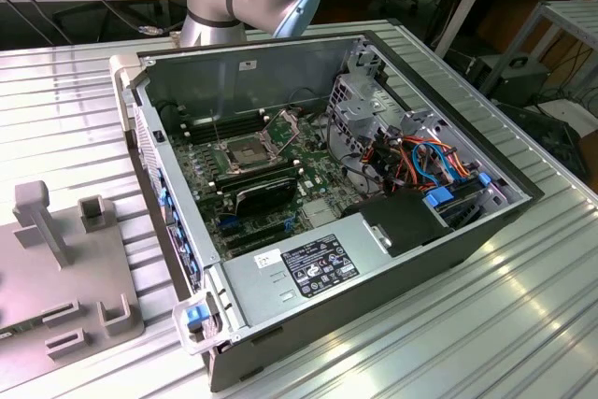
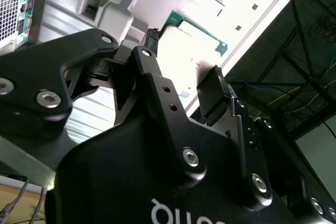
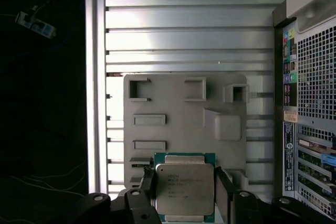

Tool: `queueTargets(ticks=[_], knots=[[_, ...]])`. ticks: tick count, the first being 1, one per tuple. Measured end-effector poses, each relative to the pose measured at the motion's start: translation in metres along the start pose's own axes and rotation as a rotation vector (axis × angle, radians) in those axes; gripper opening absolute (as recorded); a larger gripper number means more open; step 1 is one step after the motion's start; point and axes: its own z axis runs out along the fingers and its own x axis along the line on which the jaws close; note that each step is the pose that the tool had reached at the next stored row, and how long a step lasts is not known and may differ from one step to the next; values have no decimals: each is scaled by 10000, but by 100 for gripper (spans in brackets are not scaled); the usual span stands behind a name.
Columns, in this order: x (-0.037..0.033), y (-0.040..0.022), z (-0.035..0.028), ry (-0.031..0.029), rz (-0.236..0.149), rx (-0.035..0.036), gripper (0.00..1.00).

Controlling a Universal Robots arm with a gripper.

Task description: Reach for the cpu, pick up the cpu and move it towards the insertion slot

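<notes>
Two fingers [image 3: 224, 187] of the hand [image 3: 186, 180] are closed on opposite edges of the cpu [image 3: 185, 187]. In the first wrist view the chip lies flat between them with its pale metal face toward the camera. It looks large against the grey fixture [image 3: 178, 108] beneath, so it is judged to be lifted clear rather than resting in a pocket.

At the exterior view's left the same fixture [image 1: 56, 277] sits on the ribbed worktop [image 1: 523, 324]. The open computer case [image 1: 280, 53] is just beside it. The insertion slot [image 1: 245, 153] lies on the board inside, near the case's left wall, with its metal frame apparently swung up. Chip and slot are well apart.

In the second wrist view the hand [image 2: 184, 53] shows the cpu's broad face between the fingertips, with only a thin rim gripped.

Doing the carry well likely means:
- holding the chip level, with no twist in the grip;
- passing over the case wall with room to spare;
- bringing the chip's sides square to the socket frame.

A tilt or a knock on the wall could slide the chip within so slight a hold, and the socket's pins would not forgive a skewed arrival.
</notes>
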Motion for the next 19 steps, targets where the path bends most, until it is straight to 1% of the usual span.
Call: queueTargets(ticks=[10, 16, 19], knots=[[-78, 1, -1, 0, 1, 0, 55], [-108, 1, -1, 0, 0, 1, 55], [-142, 1, -1, 0, 0, 0, 55]])
